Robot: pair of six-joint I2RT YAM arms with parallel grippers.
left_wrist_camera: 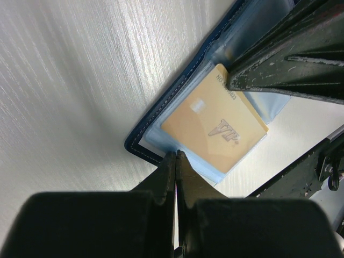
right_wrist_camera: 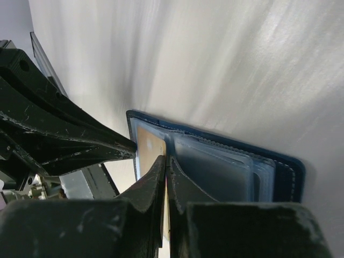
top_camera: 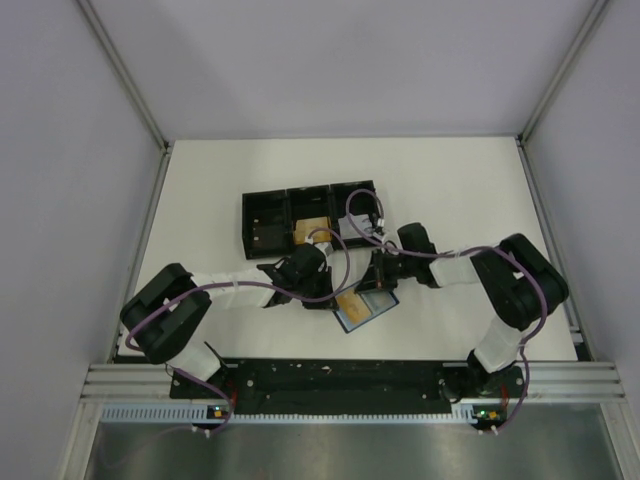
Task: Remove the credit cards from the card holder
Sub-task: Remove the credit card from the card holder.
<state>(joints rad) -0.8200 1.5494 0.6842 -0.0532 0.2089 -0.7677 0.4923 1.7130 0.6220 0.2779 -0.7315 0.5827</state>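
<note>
A white table (top_camera: 460, 190) with a fine streaked grain carries a small, flat, dark-blue folding card holder (top_camera: 372, 312). It lies open just below the centre of the overhead frame. Its edge is stitched in pale thread, and its inside is a paler blue-grey with glossy, clear plastic sleeves (right_wrist_camera: 215, 166) stacked like pages.

A thin, orange-tan rectangular credit card (left_wrist_camera: 215, 123) lies flat on the open holder at the middle of the left wrist frame. It is smooth, with rounded corners and raised lettering.

A black, rigid three-compartment tray (top_camera: 265, 215) sits above the holder in the overhead view.

The left gripper (left_wrist_camera: 176, 156), scuffed black and wedge-shaped, has its fingers pressed flat together. Their tips touch the holder's lower corner at the rim of a sleeve.

The right gripper (right_wrist_camera: 165, 160) also has its fingers closed to a hairline gap, with the tips at the card's edge beside the sleeves. Whether either gripper pinches a thin layer cannot be told.

The two grippers meet from opposite sides over the holder.
</note>
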